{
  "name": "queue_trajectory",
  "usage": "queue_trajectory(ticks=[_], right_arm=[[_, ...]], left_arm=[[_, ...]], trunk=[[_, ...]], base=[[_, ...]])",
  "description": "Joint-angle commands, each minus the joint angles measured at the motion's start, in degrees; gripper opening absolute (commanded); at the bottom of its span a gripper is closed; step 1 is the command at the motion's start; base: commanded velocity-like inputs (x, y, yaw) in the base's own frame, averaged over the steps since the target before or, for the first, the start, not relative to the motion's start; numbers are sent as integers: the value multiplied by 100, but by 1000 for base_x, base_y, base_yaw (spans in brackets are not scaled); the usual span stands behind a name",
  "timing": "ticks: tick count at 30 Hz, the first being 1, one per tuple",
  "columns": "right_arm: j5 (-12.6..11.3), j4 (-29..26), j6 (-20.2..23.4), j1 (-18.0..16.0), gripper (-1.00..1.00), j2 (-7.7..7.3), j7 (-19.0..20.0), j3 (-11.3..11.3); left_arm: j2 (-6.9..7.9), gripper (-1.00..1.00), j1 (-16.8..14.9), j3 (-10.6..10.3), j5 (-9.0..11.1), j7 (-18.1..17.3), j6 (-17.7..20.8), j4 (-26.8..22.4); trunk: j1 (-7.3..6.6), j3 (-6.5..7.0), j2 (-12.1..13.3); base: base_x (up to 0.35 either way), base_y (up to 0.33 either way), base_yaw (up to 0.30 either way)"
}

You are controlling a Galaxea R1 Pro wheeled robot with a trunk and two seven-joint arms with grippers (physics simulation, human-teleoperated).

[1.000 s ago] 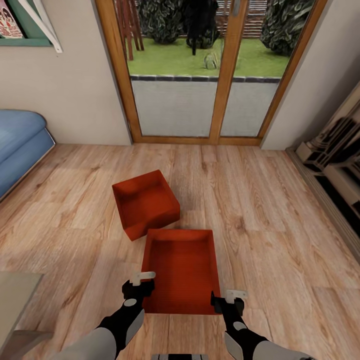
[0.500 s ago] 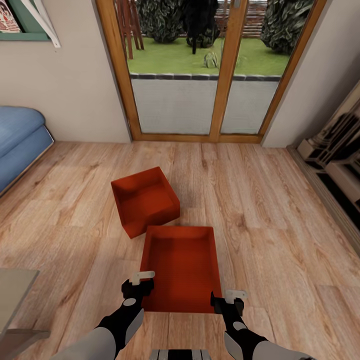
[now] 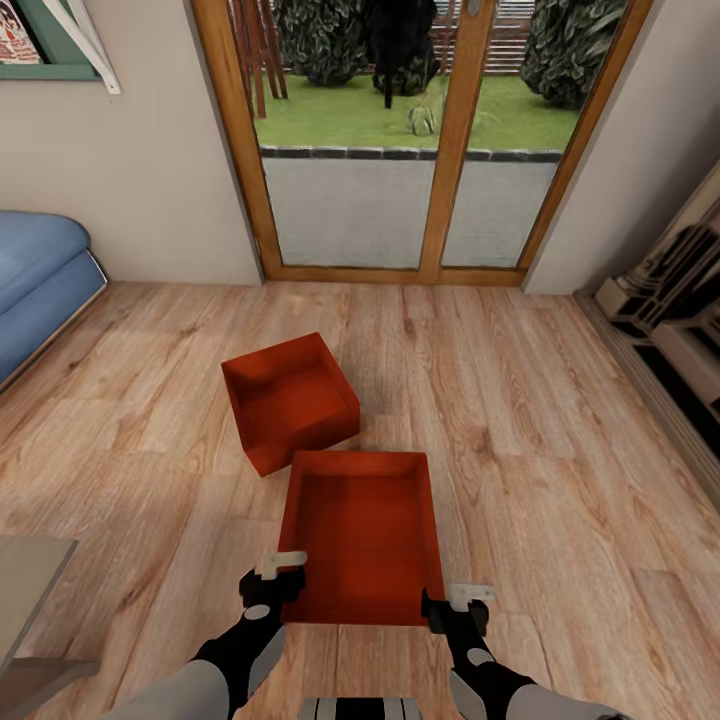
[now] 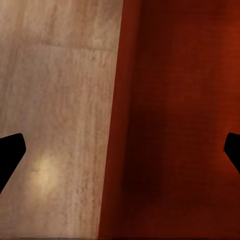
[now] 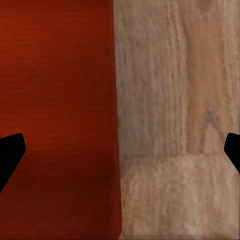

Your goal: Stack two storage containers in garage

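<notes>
I stand in the living room, on its light wood plank floor (image 3: 560,480), facing a wood-framed glass door (image 3: 400,140) with grass beyond it, cream wall to either side. The blue sofa (image 3: 40,285) sits against the wall at my far left, and a shelf unit (image 3: 670,320) runs along my right. Two red-orange storage containers rest on the planks before me. The far container (image 3: 290,400) is turned at an angle, and its near corner sits just beside the far left corner of the near container (image 3: 365,535); I cannot tell whether they touch. The near container lies squarely in front of me, open top up, between my two arms. My left gripper (image 3: 272,578) hangs over its near left corner, and in my left wrist view its dark fingertips (image 4: 11,155) stand wide apart at the frame's edges, with the container's wall (image 4: 117,150) between them, orange interior on one side and wood on the other. My right gripper (image 3: 458,605) hangs over the near right corner, and in my right wrist view the fingertips (image 5: 11,152) are likewise spread wide, straddling the box wall (image 5: 116,125). Both grippers are open, gripping nothing, fingers clear of the wall. A corner of grey tabletop (image 3: 25,590) shows at my lower left.
</notes>
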Motion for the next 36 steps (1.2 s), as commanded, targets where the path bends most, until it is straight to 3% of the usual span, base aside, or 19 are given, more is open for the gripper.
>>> queue_trajectory(ticks=[1, 17, 36], right_arm=[[-4, 12, -11, -3, 100, -4, -24, 53], [511, 26, -35, -2, 100, -5, -28, 57], [507, 26, -36, -1, 100, -6, -28, 57]], left_arm=[[5, 100, -3, -41, 21, 35, -9, 15], [27, 100, -2, -6, 25, 36, 21, 55], [15, 100, -2, 0, 31, 27, 26, 146]], trunk=[[-1, -3, -1], [-1, -3, -1], [-1, -3, -1]], base=[[0, 0, 0], [113, 0, 0], [27, 0, 0]])
